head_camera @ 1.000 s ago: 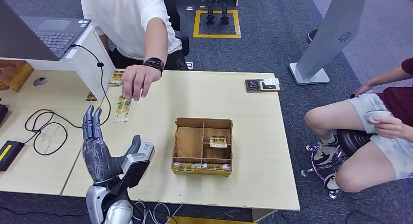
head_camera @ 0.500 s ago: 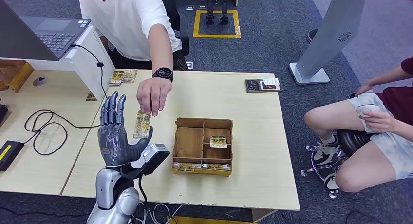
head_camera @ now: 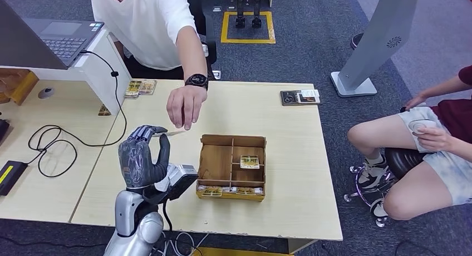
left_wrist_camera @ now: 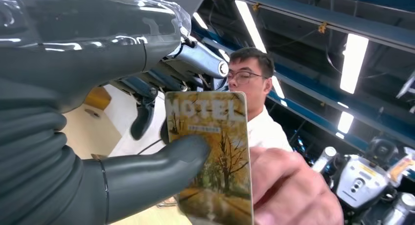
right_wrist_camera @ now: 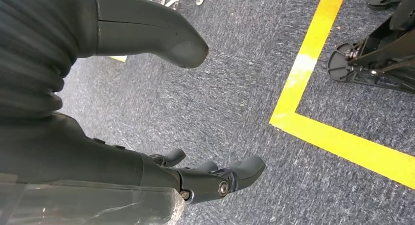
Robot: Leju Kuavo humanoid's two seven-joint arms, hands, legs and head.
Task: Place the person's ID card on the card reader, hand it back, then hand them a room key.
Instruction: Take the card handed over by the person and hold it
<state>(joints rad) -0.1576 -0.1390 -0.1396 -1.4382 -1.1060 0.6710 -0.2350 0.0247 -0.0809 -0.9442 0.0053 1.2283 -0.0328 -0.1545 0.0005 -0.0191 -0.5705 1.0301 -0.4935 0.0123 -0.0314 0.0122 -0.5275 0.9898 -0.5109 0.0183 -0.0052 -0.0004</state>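
I'm taking the card point(left_wrist_camera: 210, 156) from the person's hand point(head_camera: 185, 104) right now: my left hand point(head_camera: 143, 158) is closing thumb against fingers on it, card printed HOTEL with autumn trees, raised above the desk point(head_camera: 289, 161) at about 9 o'clock of the wooden tray point(head_camera: 232, 140). In the left wrist view the person's fingers point(left_wrist_camera: 288, 186) are touching the card's far edge, so I'm judging the handover as not quite released. My right hand point(right_wrist_camera: 205, 178) is hanging over the carpet, fingers loosely apart, holding nothing. Task-wise I'm reading this as the very start: card coming to me, reader step, return and room key all left to do. I can't tell which item is the reader; a dark flat device point(head_camera: 10, 175) is sitting at the desk's 2 o'clock corner. More cards point(head_camera: 249, 162) are lying in the tray, likely the keys.
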